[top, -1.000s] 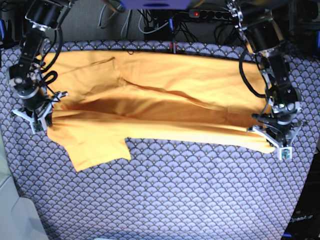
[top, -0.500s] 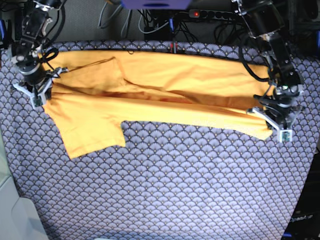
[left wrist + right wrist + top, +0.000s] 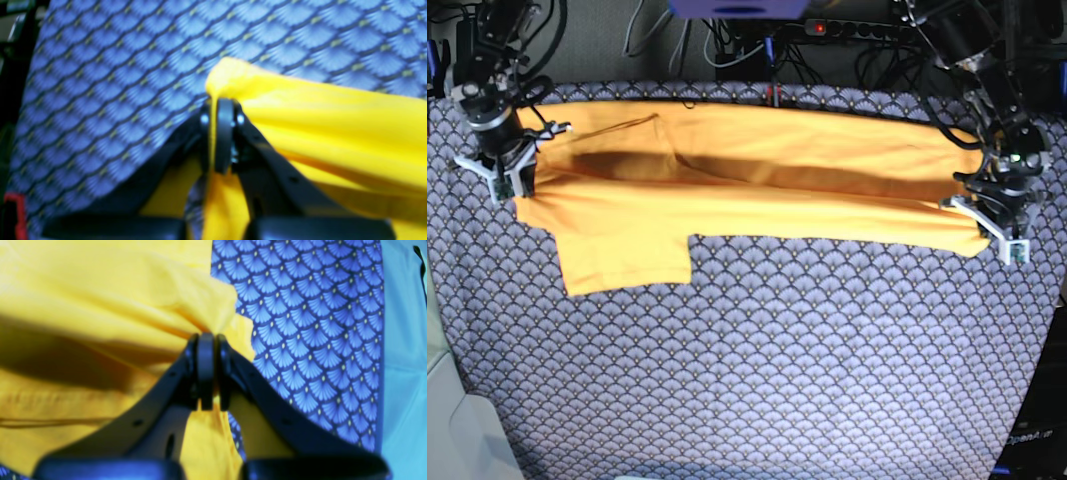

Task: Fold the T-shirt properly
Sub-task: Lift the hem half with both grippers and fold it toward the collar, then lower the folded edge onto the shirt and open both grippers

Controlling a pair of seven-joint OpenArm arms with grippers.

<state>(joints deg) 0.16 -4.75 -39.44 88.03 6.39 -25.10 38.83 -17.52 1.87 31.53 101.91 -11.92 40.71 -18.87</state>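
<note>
T-shirt (image 3: 757, 180): A yellow-orange short-sleeved shirt was seen stretched in a long band across the far half of the scallop-patterned cloth (image 3: 757, 370), doubled lengthwise, with a shadowed crease running along its middle.
Sleeve (image 3: 625, 258): One sleeve was laid flat on the cloth, projecting from the band's near edge close to the right gripper's end.
Left gripper (image 3: 995, 222): It was found at the T-shirt's end nearest the cloth's right edge in the base view. In the left wrist view its fingers (image 3: 223, 133) were closed on a bunched corner of the yellow fabric, which was pinched between the pads.
Right gripper (image 3: 507, 165): It was placed at the opposite end of the T-shirt. Its fingers (image 3: 206, 370) were clamped on a gathered fold of the fabric.
Power strip (image 3: 847, 28): It was seen beyond the cloth's far edge, among cables.
</note>
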